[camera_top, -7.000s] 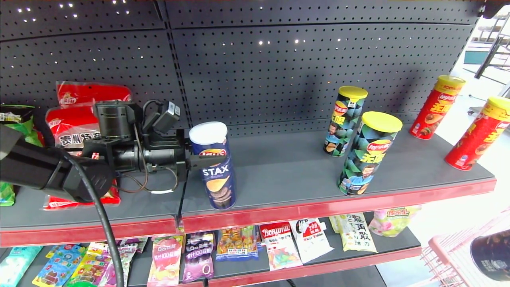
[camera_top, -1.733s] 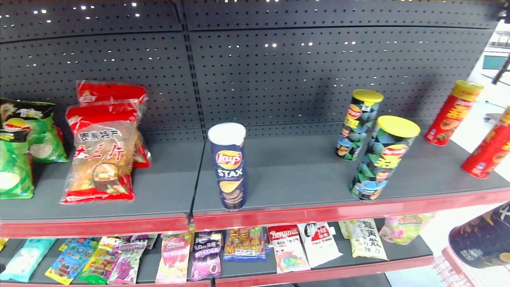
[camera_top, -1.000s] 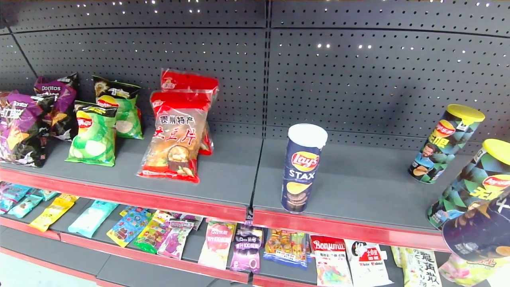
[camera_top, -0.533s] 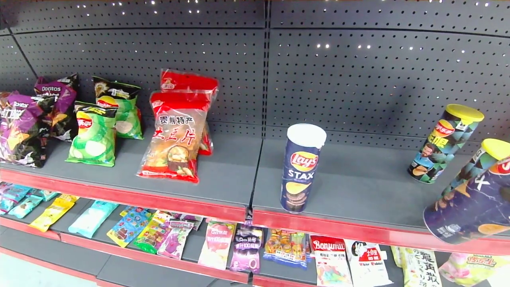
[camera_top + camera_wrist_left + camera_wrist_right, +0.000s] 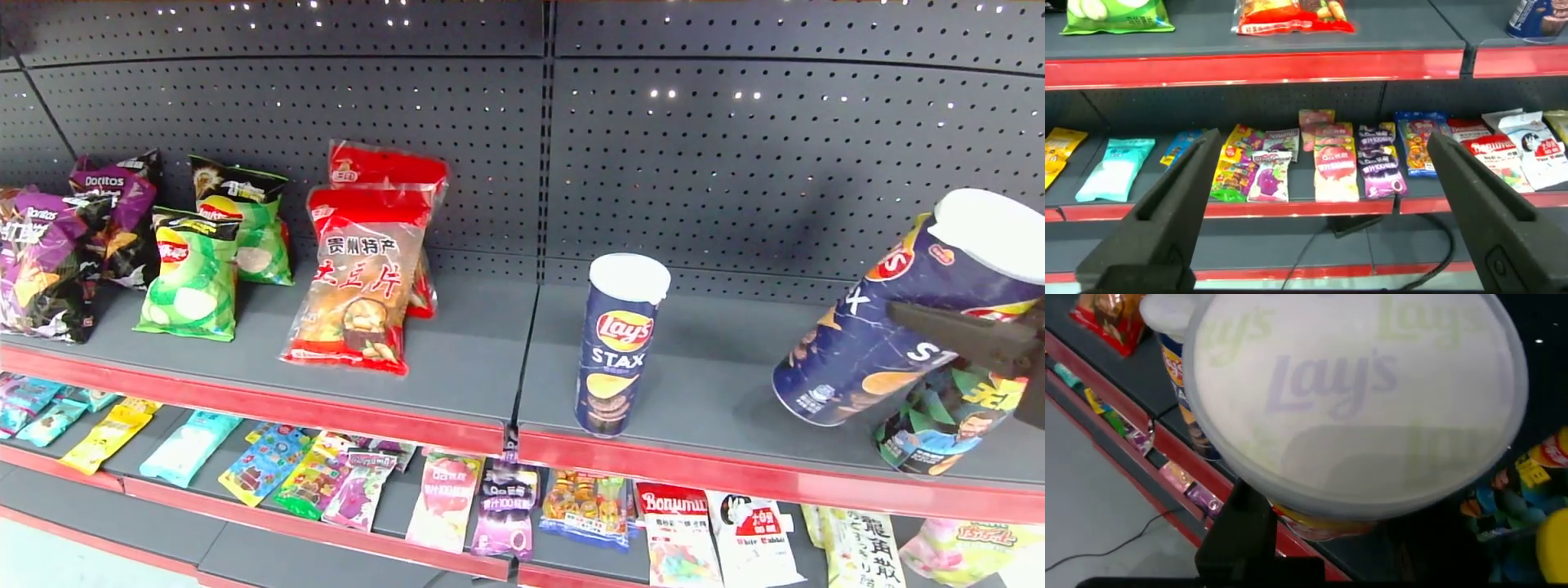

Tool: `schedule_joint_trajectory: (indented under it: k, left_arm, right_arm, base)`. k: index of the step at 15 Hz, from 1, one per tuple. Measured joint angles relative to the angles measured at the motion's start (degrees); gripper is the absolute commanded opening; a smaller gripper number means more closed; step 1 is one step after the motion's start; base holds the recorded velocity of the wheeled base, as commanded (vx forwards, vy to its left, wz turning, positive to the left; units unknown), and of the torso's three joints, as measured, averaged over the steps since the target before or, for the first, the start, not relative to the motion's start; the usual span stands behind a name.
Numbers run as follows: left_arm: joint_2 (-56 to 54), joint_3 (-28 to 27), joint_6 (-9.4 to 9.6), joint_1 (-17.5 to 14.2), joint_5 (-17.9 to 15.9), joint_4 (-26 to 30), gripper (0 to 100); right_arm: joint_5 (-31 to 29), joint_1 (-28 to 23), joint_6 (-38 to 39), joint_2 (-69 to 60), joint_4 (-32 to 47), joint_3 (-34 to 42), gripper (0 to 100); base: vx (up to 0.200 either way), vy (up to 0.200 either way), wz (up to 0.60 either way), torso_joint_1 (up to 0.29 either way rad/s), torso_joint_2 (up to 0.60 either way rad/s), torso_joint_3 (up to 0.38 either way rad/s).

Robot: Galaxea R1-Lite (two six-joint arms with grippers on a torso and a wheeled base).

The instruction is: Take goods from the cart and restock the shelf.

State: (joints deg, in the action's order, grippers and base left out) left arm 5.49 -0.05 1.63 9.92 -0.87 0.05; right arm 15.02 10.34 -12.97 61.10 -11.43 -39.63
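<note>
- The right gripper (image 5: 914, 314) clamps a tilted blue chip can (image 5: 865, 343) over the upper shelf (image 5: 718, 384), in front of a green-patterned can (image 5: 939, 425).
- A second blue can (image 5: 616, 343) stands upright to its left, apart.
- The left gripper (image 5: 1323, 143), jaws spread wide, faces candy bags (image 5: 1339, 163).

On the shelf (image 5: 718, 392), upright blue can (image 5: 619, 347); nearby, tilted blue can (image 5: 849, 359) in right pincer (image 5: 922, 322)

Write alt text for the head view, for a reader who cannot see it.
The right pincer holds a blue can tilted over the right of a grey shelf, in front of a green can. A second blue can stands upright near the shelf's front edge, with snack bags to its left.
</note>
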Motion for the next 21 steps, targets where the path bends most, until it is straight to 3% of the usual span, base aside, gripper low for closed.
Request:
schedule_joint_trajectory:
  k: [21]
  left_arm:
    - [0.05, 0.05, 0.13, 0.00, -0.02, 0.05, 100]
  right_arm:
    - [4.05, 3.27, -0.29, 42.48, -0.02, -33.27, 0]
  base:
    - [0.000, 0.000, 0.00, 0.000, 0.00, 0.000]
